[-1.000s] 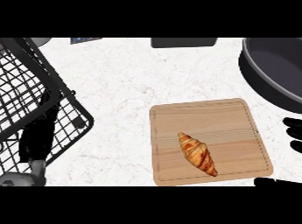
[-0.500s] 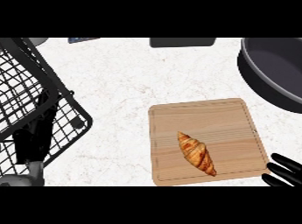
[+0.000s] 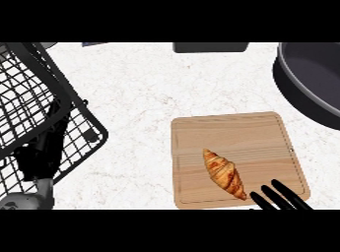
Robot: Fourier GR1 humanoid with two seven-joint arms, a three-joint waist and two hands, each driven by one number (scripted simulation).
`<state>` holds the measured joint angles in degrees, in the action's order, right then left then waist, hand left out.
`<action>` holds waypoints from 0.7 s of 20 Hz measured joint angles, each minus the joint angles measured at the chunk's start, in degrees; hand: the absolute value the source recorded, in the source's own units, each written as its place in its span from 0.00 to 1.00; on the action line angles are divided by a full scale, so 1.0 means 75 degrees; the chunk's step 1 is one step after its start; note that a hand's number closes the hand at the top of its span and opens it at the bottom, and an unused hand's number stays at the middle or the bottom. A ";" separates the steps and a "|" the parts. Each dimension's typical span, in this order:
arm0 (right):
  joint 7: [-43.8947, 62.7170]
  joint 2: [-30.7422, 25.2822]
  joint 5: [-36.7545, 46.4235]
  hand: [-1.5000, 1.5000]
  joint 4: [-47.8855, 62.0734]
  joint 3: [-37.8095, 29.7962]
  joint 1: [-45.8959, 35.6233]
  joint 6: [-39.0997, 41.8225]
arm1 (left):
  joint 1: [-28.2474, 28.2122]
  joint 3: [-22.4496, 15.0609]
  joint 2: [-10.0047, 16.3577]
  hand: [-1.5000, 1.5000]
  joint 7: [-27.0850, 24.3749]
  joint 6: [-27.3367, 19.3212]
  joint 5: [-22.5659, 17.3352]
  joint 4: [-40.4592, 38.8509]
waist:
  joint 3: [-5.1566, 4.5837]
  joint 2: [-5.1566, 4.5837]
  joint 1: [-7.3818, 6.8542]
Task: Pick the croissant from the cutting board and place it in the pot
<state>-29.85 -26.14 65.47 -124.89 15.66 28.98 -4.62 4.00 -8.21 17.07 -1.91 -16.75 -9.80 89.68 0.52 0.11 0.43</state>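
Croissant [image 3: 224, 173] lies on cutting board [image 3: 230, 133], lower centre-right of frame, slanted: one tip toward upper left, other toward lower right. Right hand [image 3: 278, 197] comes in at bottom right. Only its straight, spread fingers show, over board's lower right corner, just beside croissant's lower tip, holding nothing; whether they touch it can't be told. Pot [image 3: 322, 83] sits upper right, apart from board. Left hand [image 3: 45, 150] shows lower left, seen thru wire rack [image 3: 27, 98]; open or closed, can't tell. Counter [image 3: 143, 98] is white marble.
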 measured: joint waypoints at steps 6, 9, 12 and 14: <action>0.1111 0.0798 0.1580 0.00 0.0617 0.0873 -0.0512 0.0313 | 0.0043 0.0086 -0.0153 0.50 0.0008 0.0013 0.0143 -0.0025 | 0.0014 -0.0011 -0.0068; 0.1498 0.1011 0.2074 0.00 0.1026 0.0904 -0.0665 0.0345 | 0.0031 0.0142 -0.0218 0.50 -0.0034 0.0031 0.0213 -0.0022 | 0.0023 -0.0010 -0.0071; 0.1872 0.1350 0.2434 0.00 0.1356 0.1094 -0.1035 0.0681 | 0.0038 0.0198 -0.0272 0.50 -0.0049 0.0155 0.0204 -0.0038 | 0.0034 -0.0009 -0.0080; 0.1974 0.1562 0.2559 0.00 0.1748 0.1177 -0.1331 0.0715 | 0.0049 0.0222 -0.0305 0.50 -0.0052 0.0221 0.0226 -0.0059 | 0.0045 -0.0005 -0.0090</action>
<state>-15.05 -14.43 84.66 -111.78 24.49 18.99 0.75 4.36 -6.54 14.79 -2.30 -15.09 -8.10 89.23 0.86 0.07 -0.25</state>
